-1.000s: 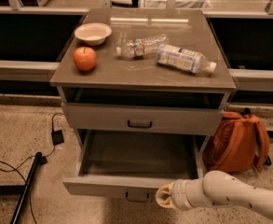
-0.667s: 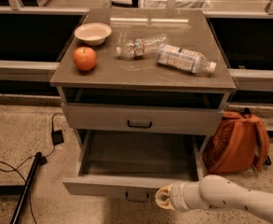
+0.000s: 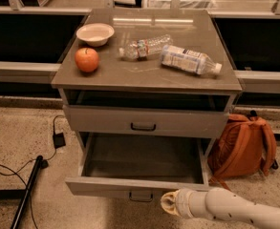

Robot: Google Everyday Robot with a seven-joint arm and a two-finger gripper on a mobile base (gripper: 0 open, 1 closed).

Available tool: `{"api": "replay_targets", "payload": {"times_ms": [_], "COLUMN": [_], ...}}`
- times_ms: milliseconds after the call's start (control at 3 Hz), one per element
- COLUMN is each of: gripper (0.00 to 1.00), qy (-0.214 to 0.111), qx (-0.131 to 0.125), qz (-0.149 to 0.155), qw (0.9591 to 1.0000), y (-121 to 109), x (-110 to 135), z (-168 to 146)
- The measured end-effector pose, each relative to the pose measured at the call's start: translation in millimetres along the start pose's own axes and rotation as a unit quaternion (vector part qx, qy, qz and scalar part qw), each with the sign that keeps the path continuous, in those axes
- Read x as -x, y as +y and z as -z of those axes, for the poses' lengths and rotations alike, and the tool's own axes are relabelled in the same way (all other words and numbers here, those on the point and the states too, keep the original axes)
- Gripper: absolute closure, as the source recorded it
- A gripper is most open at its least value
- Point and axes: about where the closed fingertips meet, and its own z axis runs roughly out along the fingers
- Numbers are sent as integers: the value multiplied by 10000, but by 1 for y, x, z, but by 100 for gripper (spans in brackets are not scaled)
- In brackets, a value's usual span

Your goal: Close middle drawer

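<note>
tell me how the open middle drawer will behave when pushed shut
The middle drawer looks empty, so it probably slides easily. Its flat front seems rigid and should not flex. The tool sits at the front, right of the handle, so an off-centre push might skew it slightly.

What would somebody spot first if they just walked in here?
The middle drawer is pulled far out, low on the grey cabinet, with nothing showing inside it. The robot's gripper is right at the drawer's front edge, just right of the handle. A bright apple sits on the cabinet top at the left, and an orange backpack slumps on the floor to the right.
</note>
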Motion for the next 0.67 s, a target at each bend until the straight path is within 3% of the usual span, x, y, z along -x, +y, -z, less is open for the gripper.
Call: {"api": "replay_targets", "payload": {"times_ms": [333,667], "gripper": [99,77], "qy": [98,174], "qx": [-270,-336], "qz": [-95,-263], "qw": [9995,9989], "y": [-7,-15], "x": [-8,-16], "z": [-1,-3]}}
